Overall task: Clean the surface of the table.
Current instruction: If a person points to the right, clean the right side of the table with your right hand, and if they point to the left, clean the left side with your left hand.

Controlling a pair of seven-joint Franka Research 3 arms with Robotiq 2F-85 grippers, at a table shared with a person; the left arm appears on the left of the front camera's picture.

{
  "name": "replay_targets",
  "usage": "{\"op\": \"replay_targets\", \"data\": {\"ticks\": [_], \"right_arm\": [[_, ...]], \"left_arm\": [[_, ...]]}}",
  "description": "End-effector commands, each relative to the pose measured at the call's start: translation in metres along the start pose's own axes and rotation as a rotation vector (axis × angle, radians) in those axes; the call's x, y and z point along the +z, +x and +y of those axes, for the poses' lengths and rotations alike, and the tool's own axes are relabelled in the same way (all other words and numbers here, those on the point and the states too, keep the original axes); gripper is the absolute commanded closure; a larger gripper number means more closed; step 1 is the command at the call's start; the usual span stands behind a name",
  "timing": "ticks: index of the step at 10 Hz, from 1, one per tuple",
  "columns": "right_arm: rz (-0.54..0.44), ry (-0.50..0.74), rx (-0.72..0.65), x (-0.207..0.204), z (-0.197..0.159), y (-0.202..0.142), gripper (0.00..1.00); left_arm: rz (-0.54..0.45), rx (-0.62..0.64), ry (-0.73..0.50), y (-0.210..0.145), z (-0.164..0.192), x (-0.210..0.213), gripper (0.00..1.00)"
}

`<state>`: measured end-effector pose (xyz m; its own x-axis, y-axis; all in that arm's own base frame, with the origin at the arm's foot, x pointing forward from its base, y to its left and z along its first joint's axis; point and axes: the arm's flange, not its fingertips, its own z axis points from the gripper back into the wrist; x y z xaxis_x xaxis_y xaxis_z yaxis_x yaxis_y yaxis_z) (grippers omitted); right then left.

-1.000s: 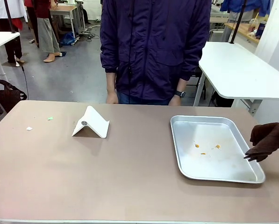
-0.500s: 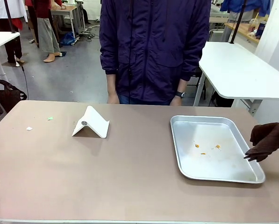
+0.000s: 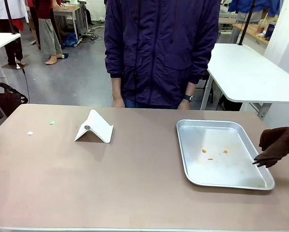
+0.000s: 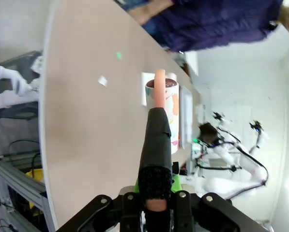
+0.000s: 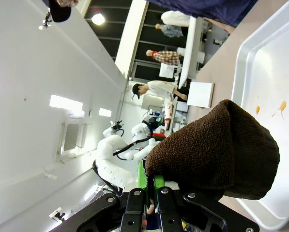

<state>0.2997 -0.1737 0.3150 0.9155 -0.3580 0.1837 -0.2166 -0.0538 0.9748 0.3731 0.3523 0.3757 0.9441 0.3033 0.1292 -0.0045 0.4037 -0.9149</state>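
While right hand [image 5: 151,182] clamps brown cloth [image 5: 217,145] beside tray [image 3: 183,145], left hand [image 4: 156,199] grips roller [image 4: 159,104].

We find the table [image 3: 134,183] level and spanning the front view from side to side, its matte brownish-taupe top bordered by a thin pale edge. A white scrap [image 3: 30,133] and a green scrap [image 3: 52,123] lie near its far left corner.

Left gripper [image 4: 156,187] and right gripper [image 5: 149,186]: black bodies, pale round screws [image 4: 101,199] at the base, green pads [image 4: 174,181] by the tips. Facing them, a person [image 3: 161,48] wearing a dark navy zipped jacket with long sleeves and a black wristwatch [image 3: 186,97].
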Motion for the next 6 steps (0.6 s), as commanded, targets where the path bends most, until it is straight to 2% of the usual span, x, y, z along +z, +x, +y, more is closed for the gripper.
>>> {"op": "replay_targets", "data": {"ticks": [1,6], "right_arm": [[0.000,-0.004,-0.006,-0.001,0.006,0.000,1.00],[0.000,-0.004,-0.006,-0.001,0.006,0.000,1.00]], "left_arm": [[-0.018,0.052,0.094,-0.001,-0.010,-0.024,0.78],[-0.011,0.090,0.288,0.020,-0.009,-0.072,0.78]]}}
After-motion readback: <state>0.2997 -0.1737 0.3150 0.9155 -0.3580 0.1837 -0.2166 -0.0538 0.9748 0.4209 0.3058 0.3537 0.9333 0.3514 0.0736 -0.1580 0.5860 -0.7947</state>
